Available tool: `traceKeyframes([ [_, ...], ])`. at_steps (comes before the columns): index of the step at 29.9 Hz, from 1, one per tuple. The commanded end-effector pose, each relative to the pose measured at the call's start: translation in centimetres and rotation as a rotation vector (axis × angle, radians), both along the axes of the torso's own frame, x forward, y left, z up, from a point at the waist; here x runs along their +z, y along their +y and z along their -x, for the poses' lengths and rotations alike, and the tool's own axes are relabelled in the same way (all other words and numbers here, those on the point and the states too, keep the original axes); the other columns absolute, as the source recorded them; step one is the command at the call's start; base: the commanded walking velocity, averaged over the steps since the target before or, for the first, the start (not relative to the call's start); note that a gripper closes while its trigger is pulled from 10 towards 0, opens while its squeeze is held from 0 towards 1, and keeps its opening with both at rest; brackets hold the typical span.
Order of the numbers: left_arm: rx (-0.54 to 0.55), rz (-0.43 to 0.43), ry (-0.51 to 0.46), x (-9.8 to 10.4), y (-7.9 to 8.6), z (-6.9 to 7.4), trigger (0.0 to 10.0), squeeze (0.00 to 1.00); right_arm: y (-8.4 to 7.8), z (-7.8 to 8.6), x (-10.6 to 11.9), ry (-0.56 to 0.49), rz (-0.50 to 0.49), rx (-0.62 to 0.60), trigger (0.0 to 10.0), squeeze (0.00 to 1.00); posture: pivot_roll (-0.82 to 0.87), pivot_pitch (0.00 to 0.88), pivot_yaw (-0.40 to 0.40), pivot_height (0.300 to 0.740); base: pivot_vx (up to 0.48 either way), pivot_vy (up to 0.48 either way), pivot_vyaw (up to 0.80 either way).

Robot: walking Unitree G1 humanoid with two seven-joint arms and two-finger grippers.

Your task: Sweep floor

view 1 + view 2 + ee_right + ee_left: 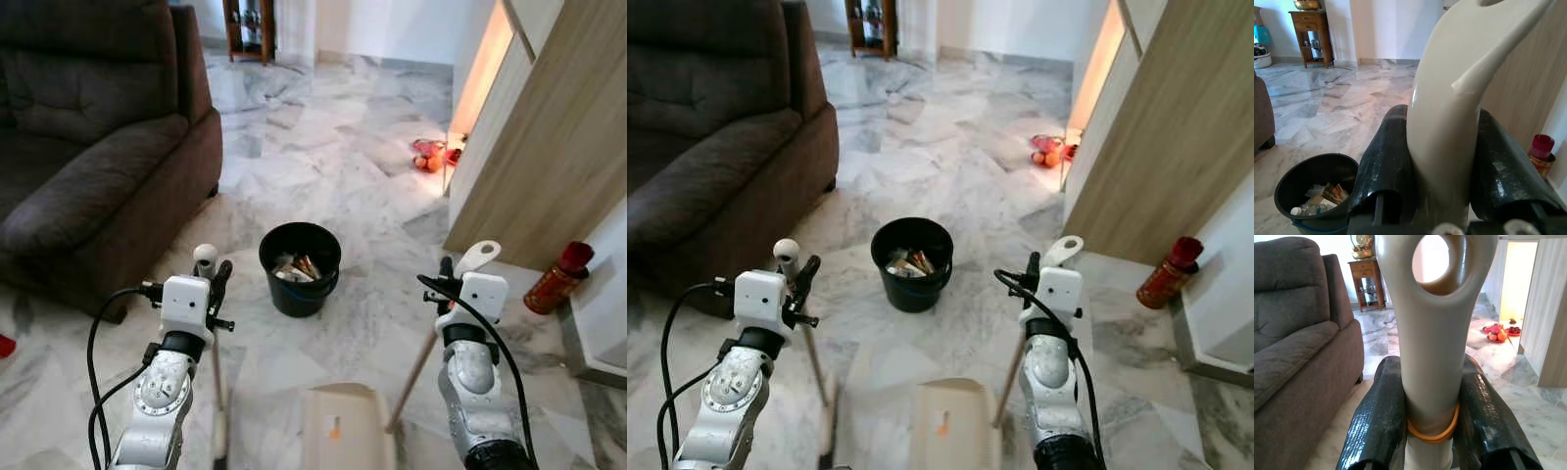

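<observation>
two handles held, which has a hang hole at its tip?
Both: the left gripper's beige handle ends in a round open hole. The handle in the right gripper flares into a curved tip with an oval hole.

Head stereo pair looks forward and down from above the arms; both eyes share the black bin [300,267], sofa [88,157] and marble floor [333,147]; left wrist camera faces along its fingers [1376,426], very near; right wrist camera likewise, catching the bin close below.
</observation>
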State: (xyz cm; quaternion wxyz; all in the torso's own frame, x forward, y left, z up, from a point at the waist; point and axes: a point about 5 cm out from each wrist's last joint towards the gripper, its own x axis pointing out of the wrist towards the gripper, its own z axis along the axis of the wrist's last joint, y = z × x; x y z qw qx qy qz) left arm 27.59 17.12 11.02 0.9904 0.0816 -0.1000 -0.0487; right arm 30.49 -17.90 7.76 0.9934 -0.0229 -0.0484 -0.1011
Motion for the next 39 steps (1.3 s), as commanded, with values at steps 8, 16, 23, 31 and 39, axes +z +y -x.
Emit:
traceKeyframes([
  [8,0.005,-0.037,-0.036,0.72,0.34,-0.33,10.0,0.0,0.18,-0.31,0.63,-0.034,-0.016,-0.002,10.0,0.0,0.14,0.024,-0.051,0.74,0.0,0.0,-0.7],
  [16,0.007,-0.063,-0.032,0.64,0.37,-0.47,10.0,0.0,0.28,-0.3,0.56,-0.033,-0.017,0.001,10.0,0.0,0.14,0.008,-0.046,0.74,0.0,0.0,-0.2],
  [23,0.01,-0.077,-0.034,0.66,0.36,-0.61,10.0,0.0,0.34,-0.36,0.58,-0.034,-0.017,0.002,10.0,0.0,0.14,0.005,-0.046,0.74,0.0,-0.211,-0.11],
  [31,0.025,-0.067,-0.037,0.71,0.48,-0.69,10.0,0.0,0.42,-0.41,0.6,-0.033,-0.016,0.004,10.0,0.0,0.14,0.02,-0.051,0.74,0.0,-0.112,-0.1],
  [39,0.03,-0.066,-0.04,0.71,0.47,-0.73,10.0,0.0,0.34,-0.49,0.68,-0.035,-0.014,0.003,10.0,0.0,0.14,0.024,-0.054,0.74,0.0,0.0,0.0],
])
